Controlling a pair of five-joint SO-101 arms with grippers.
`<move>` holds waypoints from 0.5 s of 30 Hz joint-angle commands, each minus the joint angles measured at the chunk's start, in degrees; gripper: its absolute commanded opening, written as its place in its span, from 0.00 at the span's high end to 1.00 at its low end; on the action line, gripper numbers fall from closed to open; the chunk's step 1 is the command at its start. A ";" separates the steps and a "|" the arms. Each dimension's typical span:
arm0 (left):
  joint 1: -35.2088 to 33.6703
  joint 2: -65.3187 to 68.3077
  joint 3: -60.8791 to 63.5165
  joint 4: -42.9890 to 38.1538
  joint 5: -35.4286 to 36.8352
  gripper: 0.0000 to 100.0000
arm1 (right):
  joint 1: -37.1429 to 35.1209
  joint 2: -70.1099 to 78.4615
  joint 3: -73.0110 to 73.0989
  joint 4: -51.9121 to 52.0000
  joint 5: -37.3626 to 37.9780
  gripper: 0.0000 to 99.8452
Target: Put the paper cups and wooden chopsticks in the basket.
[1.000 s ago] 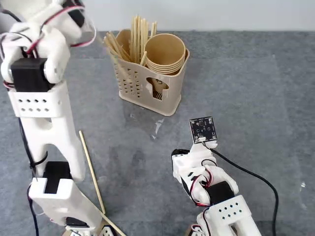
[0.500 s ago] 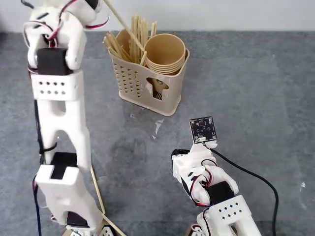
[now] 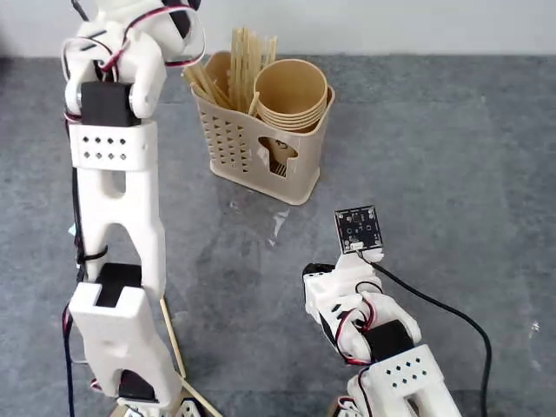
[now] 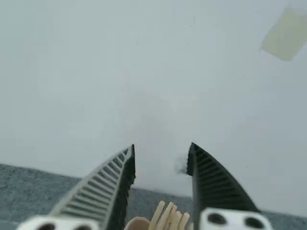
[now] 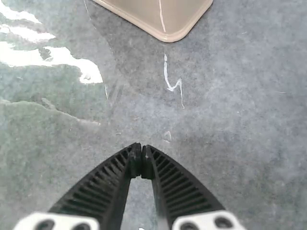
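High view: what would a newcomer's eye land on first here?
The beige basket at the far middle of the table, packed with stacked paper cups and a bundle of wooden chopsticks. Next, the tall left arm beside it, and a loose chopstick lying on the table by that arm's base.

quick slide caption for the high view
Basket holds stacked paper cups and chopsticks; a loose chopstick lies on the table beside the left arm

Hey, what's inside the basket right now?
Inside the basket: a stack of paper cups beside a bundle of wooden chopsticks standing up. Its walls cover their lower parts and the bottom.
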 commanded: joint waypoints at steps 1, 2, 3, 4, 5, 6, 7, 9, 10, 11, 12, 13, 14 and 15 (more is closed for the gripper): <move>0.09 -1.23 -7.16 6.33 -0.62 0.82 | -0.04 -0.75 -0.35 -1.19 0.70 0.99; 0.09 -1.23 -9.36 9.58 -0.70 0.82 | -0.04 -0.75 -0.35 -1.19 0.70 0.99; 0.09 -1.23 -11.47 13.27 -0.70 0.82 | -0.04 -0.75 -0.35 -1.19 0.70 0.99; 0.09 -1.14 -13.41 17.32 -0.70 0.82 | -0.04 -0.75 -0.35 -1.10 0.70 0.99; 0.09 -0.97 -15.08 21.27 -0.79 0.82 | -0.04 -0.75 -0.35 -1.10 0.70 0.99; -0.09 -0.88 -16.40 25.05 -0.88 0.82 | -0.04 -0.75 -0.35 -1.10 0.70 0.99; -0.79 -0.70 -17.45 28.66 -1.49 0.82 | -0.04 -0.75 -0.35 -1.10 0.70 0.99; -2.37 -0.62 -18.33 34.29 -1.76 0.82 | -0.04 -0.75 -0.35 -1.10 0.70 0.99; -3.08 -0.62 -18.33 36.40 -1.76 0.82 | -0.04 -0.75 -0.35 -1.10 0.70 0.99; -4.31 -0.62 -18.33 38.07 -1.76 0.82 | -0.04 -0.75 -0.35 -1.10 0.70 0.99; -5.63 -0.53 -18.24 39.65 -1.76 0.82 | -0.04 -0.75 -0.35 -1.10 0.70 0.99; -6.86 -0.53 -18.15 40.62 -1.76 0.82 | -0.04 -0.75 -0.35 -1.10 0.70 0.99; -8.26 -0.53 -17.27 40.62 -1.67 0.82 | -0.04 -0.75 -0.35 -1.10 0.70 0.99; -9.93 -0.62 -15.60 40.62 -1.67 0.82 | -0.04 -0.75 -0.35 -1.10 0.70 0.99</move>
